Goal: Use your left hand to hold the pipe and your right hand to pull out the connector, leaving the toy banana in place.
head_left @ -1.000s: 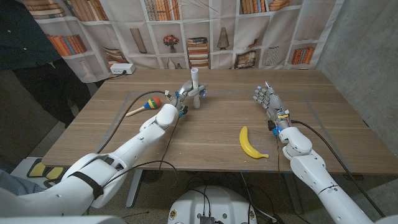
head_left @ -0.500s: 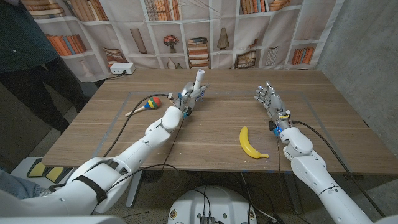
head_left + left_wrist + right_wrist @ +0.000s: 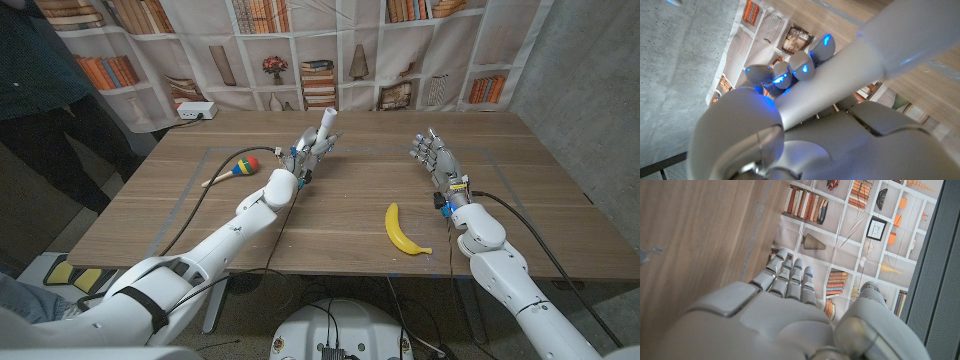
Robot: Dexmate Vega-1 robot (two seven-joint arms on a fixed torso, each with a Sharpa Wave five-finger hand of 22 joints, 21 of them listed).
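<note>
The left hand (image 3: 308, 152) has its fingers closed around the lower part of the white plastic pipe (image 3: 324, 126), holding it near the far middle of the wooden bench (image 3: 330, 210). The pipe's long axis stands tilted, its free top end leaning up and to the right, toward the far edge. In the left wrist view the pipe (image 3: 850, 85) runs slantwise across the hand (image 3: 790, 130), with fingertips (image 3: 801, 66) wrapped over it. A separate connector cannot be told apart on it.

The right hand (image 3: 435, 160) hovers well to the right of the pipe, fingers spread and pointing toward the far edge, holding nothing; the right wrist view shows the same hand (image 3: 780, 310) with fingers extended against the bookshelf backdrop.

A yellow toy banana (image 3: 403, 231) lies on the bench nearer the robot, between the two hands and closer to the right arm. A maraca with a wooden handle and a red, yellow and blue head (image 3: 233, 170) lies left of the left hand. A white power strip (image 3: 195, 110) sits at the far left corner.
</note>
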